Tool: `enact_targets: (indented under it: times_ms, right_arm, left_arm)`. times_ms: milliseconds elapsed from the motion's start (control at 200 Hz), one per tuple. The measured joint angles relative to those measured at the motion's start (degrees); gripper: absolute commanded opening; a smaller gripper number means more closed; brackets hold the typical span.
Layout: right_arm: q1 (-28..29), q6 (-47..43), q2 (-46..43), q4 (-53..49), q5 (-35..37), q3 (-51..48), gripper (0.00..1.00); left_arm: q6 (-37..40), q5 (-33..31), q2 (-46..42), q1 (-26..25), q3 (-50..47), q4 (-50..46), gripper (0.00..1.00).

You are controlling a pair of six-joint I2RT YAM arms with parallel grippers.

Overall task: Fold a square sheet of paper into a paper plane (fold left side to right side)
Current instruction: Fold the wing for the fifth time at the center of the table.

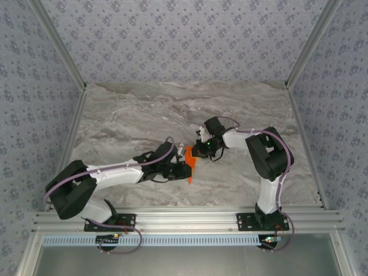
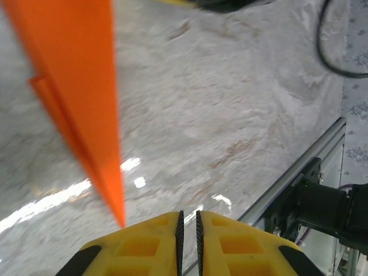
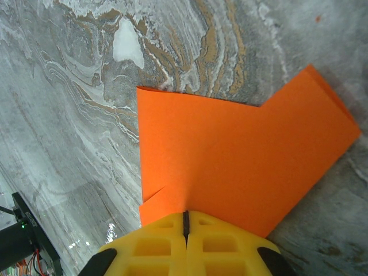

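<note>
I am pinching the thin, bright orange paper (image 3: 230, 161) with my right gripper (image 3: 185, 217). Its yellow fingers are pressing together on the paper's near edge, where I am seeing more than one layer stacked. My left gripper (image 2: 188, 217) is sitting with its fingers all but together, with only a thin slit between them and nothing showing in it. In the left wrist view the paper's sharp tip is hanging just beside that gripper, to its left.

From above, the paper is sitting between my two grippers, near the middle of the grey marbled surface (image 1: 144, 109). I cannot tell how much of it is lying flat and how much is lifted.

I am judging the task to be well along: the sheet is not a flat square but a creased, narrower shape with a pointed end and a stepped outline. As I am reading it, what is remaining is bringing the left side over onto the right and pressing that crease down.
</note>
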Motion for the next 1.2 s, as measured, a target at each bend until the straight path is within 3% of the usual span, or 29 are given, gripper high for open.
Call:
enact_targets:
  times_ms: [180,430,695,969,1119,1199]
  right_arm:
    - [0.0,0.0,0.0,-0.02,0.0,0.02,0.03]
    - [0.02,0.0,0.0,-0.17,0.02,0.11,0.04]
    - [0.02,-0.07,0.0,-0.26,0.02,0.15,0.04]
    - [0.0,-0.17,0.0,-0.48,-0.07,0.33,0.04]
    - [-0.68,-0.2,0.22,-0.52,0.33,1.38,0.1]
    - [-1.99,-0.35,0.17,-0.66,0.68,2.84,0.19]
  left_arm:
    - [3.04,0.63,8.15,0.22,5.77,-0.07,0.16]
    - [4.24,0.61,15.98,0.31,6.78,-0.15,0.15]
    - [2.51,-0.33,15.43,-0.55,2.91,5.97,0.14]
    - [-1.14,-1.99,11.61,-5.01,-2.71,9.57,0.13]
    - [-1.84,-1.77,8.39,-6.16,-4.98,7.37,0.13]
    - [-1.75,-1.88,5.31,-6.12,-5.68,5.25,0.14]
